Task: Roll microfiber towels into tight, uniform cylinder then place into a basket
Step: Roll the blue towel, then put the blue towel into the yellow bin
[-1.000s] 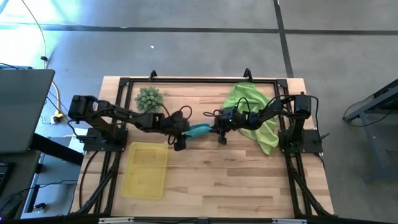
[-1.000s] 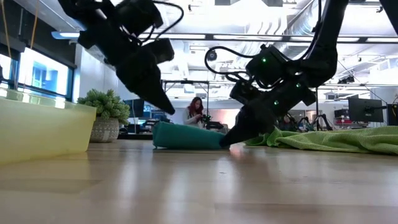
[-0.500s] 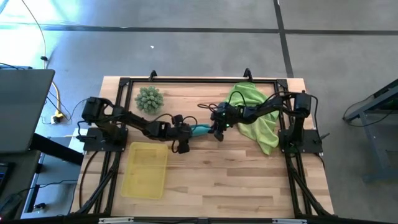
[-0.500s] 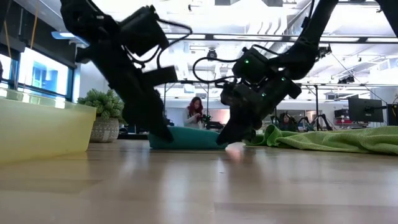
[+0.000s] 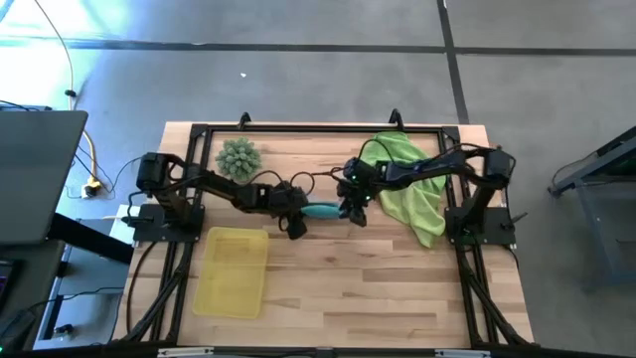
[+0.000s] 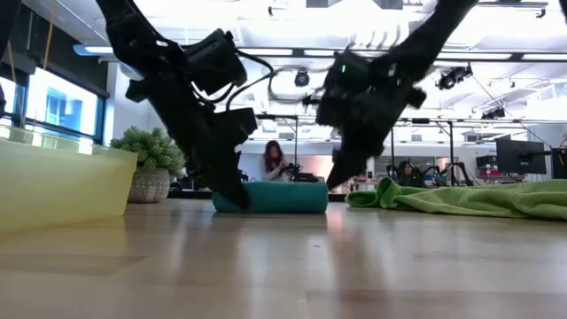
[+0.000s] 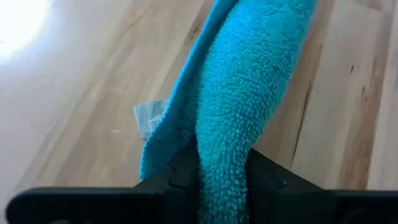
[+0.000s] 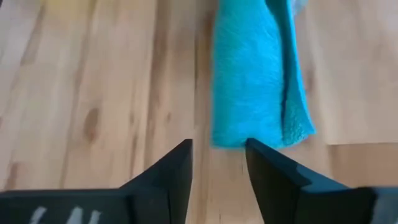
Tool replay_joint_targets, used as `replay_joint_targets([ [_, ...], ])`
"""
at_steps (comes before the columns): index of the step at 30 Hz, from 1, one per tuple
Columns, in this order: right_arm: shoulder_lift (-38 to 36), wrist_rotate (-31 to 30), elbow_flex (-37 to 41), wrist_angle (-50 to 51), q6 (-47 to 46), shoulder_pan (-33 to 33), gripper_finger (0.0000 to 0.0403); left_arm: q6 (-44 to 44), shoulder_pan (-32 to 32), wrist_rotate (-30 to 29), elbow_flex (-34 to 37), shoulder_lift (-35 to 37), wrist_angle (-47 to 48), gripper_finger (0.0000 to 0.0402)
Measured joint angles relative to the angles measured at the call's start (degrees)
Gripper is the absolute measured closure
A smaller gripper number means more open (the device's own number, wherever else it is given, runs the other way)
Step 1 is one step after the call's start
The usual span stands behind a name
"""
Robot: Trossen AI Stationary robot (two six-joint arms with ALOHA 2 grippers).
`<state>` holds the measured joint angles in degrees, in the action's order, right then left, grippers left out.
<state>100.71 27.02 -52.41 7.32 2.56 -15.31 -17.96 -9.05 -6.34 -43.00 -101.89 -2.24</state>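
The teal microfiber towel (image 5: pixel 320 211) lies rolled into a short cylinder (image 6: pixel 270 197) on the wooden table, mid-table. My left gripper (image 5: pixel 298 220) is at the roll's left end, shut on it (image 7: pixel 222 168). My right gripper (image 5: pixel 350 210) hangs open just above and off the roll's right end (image 8: pixel 249 134), with nothing between its fingers (image 8: pixel 217 163). A lime green towel (image 5: pixel 409 187) lies spread and rumpled at the back right. The yellow basket (image 5: pixel 232 270) stands at the front left. My left gripper pinches the teal roll's left end (image 7: pixel 227 146) between its two fingers (image 7: pixel 182 173). The fingers slant down from the table's left and run along the roll. The roll lies flat on the table, reaching away from the fingers, with a loose edge showing along one side.
A potted pale-green succulent (image 5: pixel 238 157) sits at the back left, behind my left arm. The lime towel (image 6: pixel 461 197) lies close behind my right arm. Bare wood stretches across the table's near half, right of the basket (image 6: pixel 53 182).
My right gripper has lifted off the roll's right end and now hangs clear above it. My left gripper has come down and in to the roll's left end. The teal roll still lies on the table.
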Motion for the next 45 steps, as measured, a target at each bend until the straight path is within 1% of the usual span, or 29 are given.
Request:
replay_joint_targets([
  [3, -4.29, -0.88, 0.48, 1.34, 5.53, 1.47, 0.0255, -1.05, -2.14, 5.08, -0.04, 0.04, 0.0, 0.0338],
  [6, -7.84, -2.13, 3.22, -4.13, 12.0, 5.03, 0.0254, -2.42, -4.4, 9.55, -0.02, 0.04, -0.01, 0.0339],
  [8, -9.09, -6.85, 5.9, -9.72, 16.23, 7.73, 0.0256, -2.93, -5.72, 12.1, 0.0, 0.04, -0.11, 0.0339],
  [10, -8.99, -13.53, 9.31, -16.0, 19.15, 9.84, 0.026, -2.97, -6.53, 13.43, 0.08, 0.02, -0.36, 0.0339],
  [14, -5.74, -24.23, 15.49, -30.13, 18.62, 11.46, 0.0268, -3.04, -7.61, 16.18, 0.24, -0.14, -1.54, 0.0339],
  [16, -3.16, -26.95, 17.16, -36.01, 16.62, 11.41, 0.0269, -2.78, -7.72, 16.12, 0.24, -0.28, -2.07, 0.0339],
  [19, -0.48, -27.33, 18.24, -41.93, 15.54, 11.27, 0.0269, -2.65, -7.77, 16.09, 0.26, -0.28, -2.22, 0.0339],
  [20, 0.39, -27.31, 18.0, -42.55, 15.94, 11.31, 0.0269, -2.65, -7.77, 16.02, 0.26, -0.28, -2.27, 0.0339],
  [25, 5.53, -27.25, 15.63, -42.32, 16.42, 10.77, 0.0269, -2.6, -7.67, 15.81, 0.31, -0.28, -2.49, 0.0339],
  [28, 7.9, -27.27, 13.95, -42.74, 16.0, 10.16, 0.0269, -0.79, -7.13, 14.81, 0.35, -0.28, -2.87, 0.0336],
  [32, 8.71, -27.07, 12.97, -42.45, 13.76, 9.43, 0.0269, 3.49, -6.22, 13.58, 0.33, 0.98, -2.31, 0.0317],
  [37, 8.61, -25.91, 12.79, -39.94, 8.97, 7.75, 0.0269, 8.6, -5.97, 13.13, 0.61, 4.91, 1.36, 0.0278],
  [39, 8.55, -24.49, 12.73, -39.04, 6.2, 7.0, 0.0269, 11.08, -5.91, 11.75, 0.51, 7.08, 3.04, 0.0264],
  [41, 8.54, -21.98, 12.73, -38.84, 2.79, 6.06, 0.0269, 13.92, -5.67, 8.88, 0.52, 9.05, 6.09, 0.0254],
  [45, 8.58, -16.86, 12.75, -38.65, -5.58, 4.19, 0.0269, 20.86, -3.81, 2.82, 0.47, 12.05, 7.69, 0.0248],
])
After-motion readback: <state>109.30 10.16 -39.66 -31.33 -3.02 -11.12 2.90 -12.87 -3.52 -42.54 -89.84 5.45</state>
